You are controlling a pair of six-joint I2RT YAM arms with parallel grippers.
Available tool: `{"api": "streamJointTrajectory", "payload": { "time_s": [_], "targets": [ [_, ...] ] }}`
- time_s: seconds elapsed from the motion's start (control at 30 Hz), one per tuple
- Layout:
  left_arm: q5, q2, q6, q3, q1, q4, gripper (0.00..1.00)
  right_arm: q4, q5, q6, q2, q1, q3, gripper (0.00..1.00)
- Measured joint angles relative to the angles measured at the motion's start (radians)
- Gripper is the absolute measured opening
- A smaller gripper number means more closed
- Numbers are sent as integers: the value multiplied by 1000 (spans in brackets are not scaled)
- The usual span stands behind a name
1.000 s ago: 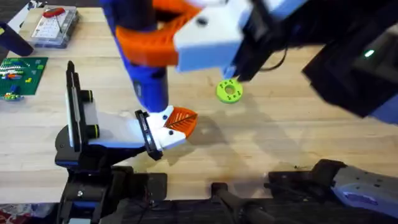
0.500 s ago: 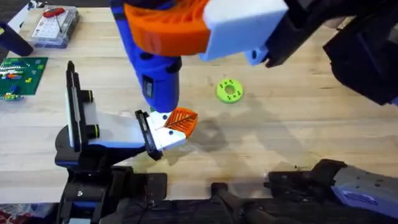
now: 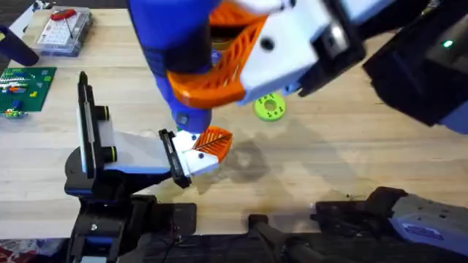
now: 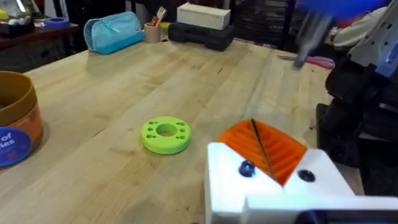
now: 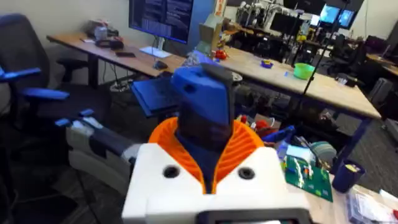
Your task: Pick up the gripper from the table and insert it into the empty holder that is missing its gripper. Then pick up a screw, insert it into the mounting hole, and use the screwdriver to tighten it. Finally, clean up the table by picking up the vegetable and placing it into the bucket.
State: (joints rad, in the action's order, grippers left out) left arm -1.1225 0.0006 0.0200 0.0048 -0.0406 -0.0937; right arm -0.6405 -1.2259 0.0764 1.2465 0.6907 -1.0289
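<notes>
The right end effector (image 3: 219, 69), seen large at upper centre of the overhead view, is clenched around the screwdriver (image 3: 172, 51). The right wrist view confirms this: the orange ribbed pads (image 5: 249, 146) press both sides of the blue body (image 5: 202, 112). The tool is held roughly upright, tip down, directly over the front of the holder (image 3: 172, 157) at lower centre left. This posture most likely serves to align the bit with the mounting hole; the bit tip and the screw are hidden behind the tool body, so engagement cannot be confirmed.

The left end effector (image 3: 208, 146) sits at the holder's front bar, its white body and orange pad just beside the black jaw bar. In the left wrist view, a thin dark strip stands against its orange pad (image 4: 267, 146). Whether its fingers are closed on anything cannot be determined. It probably braces the assembly against driving torque.

The lime-green disc (image 3: 270, 107) lies on the bench (image 3: 351, 153) right of centre, clear of both arms. The bucket (image 4: 15, 124) stands at the left edge of the left wrist view. The clear parts box (image 3: 64, 31) occupies the upper left of the overhead view.

Judged step: screw tightening.
</notes>
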Motion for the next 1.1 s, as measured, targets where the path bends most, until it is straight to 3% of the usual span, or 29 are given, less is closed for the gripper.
{"api": "streamJointTrajectory", "payload": {
  "time_s": [0.47,1.1],
  "targets": [
    [0,0,0,0,0,0,15,-1,0,-134,85,32,79,40],
    [0,0,0,0,0,0,15,2,9,-156,86,42,79,42]
  ]
}}
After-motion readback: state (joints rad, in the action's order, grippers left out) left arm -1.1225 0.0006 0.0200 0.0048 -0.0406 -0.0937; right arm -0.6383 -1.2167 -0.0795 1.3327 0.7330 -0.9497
